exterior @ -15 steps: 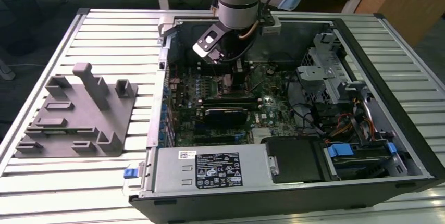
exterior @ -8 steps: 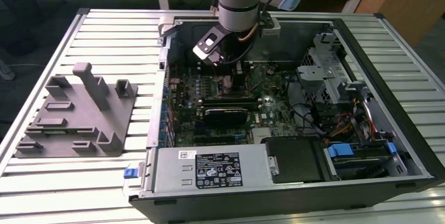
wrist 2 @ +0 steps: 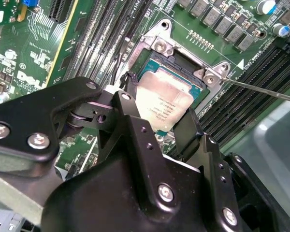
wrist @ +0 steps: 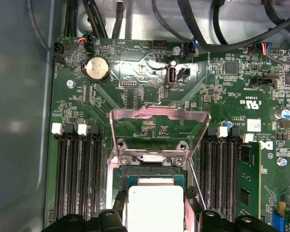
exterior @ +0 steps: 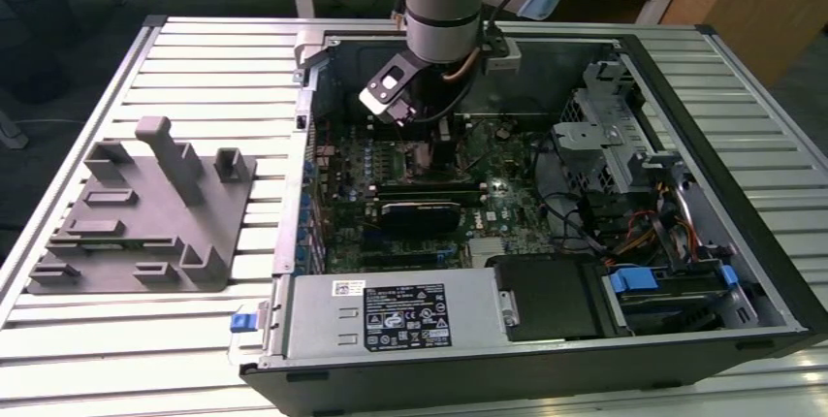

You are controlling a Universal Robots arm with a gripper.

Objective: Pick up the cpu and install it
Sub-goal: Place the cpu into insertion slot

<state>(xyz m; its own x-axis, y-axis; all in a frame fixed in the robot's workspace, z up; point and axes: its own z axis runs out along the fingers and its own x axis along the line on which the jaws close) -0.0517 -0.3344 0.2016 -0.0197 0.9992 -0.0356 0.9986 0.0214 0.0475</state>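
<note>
**A:** How many of each?

**B:** One cpu (wrist 2: 164, 99), one gripper (wrist 2: 157, 113) with two black fingers (wrist 2: 127, 101), one socket (wrist: 154, 170) and one open case (exterior: 518, 378) on the slatted worktop (exterior: 194, 58).

**A:** Has the gripper got the cpu?

**B:** Yes. The fingers are closed against two opposite edges of it, right over the socket. I cannot tell whether it is seated.

**A:** What is around it?

**B:** One plate (wrist: 159, 126) stands raised at one side of the socket, and one thin lever (wrist 2: 253, 88) sticks out on each side of the socket. Slots (wrist: 79, 179) flank the socket on both sides, with a memory stick (wrist: 249, 176) in one. A coin cell (wrist: 96, 69) sits beyond the plate. A grey fixture (exterior: 143, 213) lies on the worktop at the exterior view's left, well apart from the case.

**A:** Anything in the way?

**B:** In the second wrist view the gripper's body hides the cpu's near edge.

**A:** Which way does it face?

**B:** Silver top up. It looks square, so it has no long axis. Its edges run in line with the socket's frame.
</note>
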